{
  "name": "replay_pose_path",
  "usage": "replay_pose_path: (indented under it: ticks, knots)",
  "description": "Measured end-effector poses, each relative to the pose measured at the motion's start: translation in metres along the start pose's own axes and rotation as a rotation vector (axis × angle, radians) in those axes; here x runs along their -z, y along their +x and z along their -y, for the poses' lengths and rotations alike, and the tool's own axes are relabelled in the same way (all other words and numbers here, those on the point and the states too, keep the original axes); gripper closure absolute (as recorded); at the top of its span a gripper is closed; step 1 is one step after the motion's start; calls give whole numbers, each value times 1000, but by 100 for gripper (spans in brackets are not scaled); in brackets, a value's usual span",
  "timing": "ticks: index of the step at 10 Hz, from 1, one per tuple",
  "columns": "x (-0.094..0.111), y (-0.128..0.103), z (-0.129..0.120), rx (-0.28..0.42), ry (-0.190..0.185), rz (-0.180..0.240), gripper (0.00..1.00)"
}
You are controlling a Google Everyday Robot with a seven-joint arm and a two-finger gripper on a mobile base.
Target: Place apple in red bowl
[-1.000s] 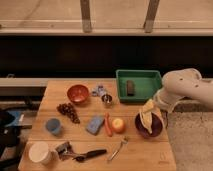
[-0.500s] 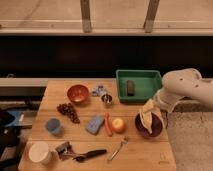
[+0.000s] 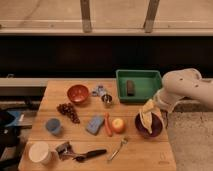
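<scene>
The apple [image 3: 118,124], yellow with a red blush, lies on the wooden table [image 3: 140,152] right of centre, next to an orange carrot [image 3: 107,125]. The red bowl [image 3: 78,93] stands empty at the table's back left. My gripper [image 3: 149,116] hangs at the end of the white arm [image 3: 181,90] at the table's right side, directly over a maroon bowl [image 3: 148,128] and to the right of the apple. The gripper is well away from the red bowl.
A green tray [image 3: 138,83] with a dark bar stands at the back right. Grapes [image 3: 67,111], a blue cup [image 3: 53,125], a blue sponge [image 3: 94,124], a small metal cup [image 3: 106,99], a white cup [image 3: 39,152], a black-handled tool [image 3: 89,154] and a fork [image 3: 117,149] lie around.
</scene>
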Motion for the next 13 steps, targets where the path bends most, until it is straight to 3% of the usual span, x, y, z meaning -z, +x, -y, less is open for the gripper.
replay_pose_path:
  ticks: [8,10,13]
  knots:
    - [0,2,-1,19,15,-5,20]
    - [-2,-1,-23,85,21,-12,20]
    - [-8,-14,-89,218,9,-26,20]
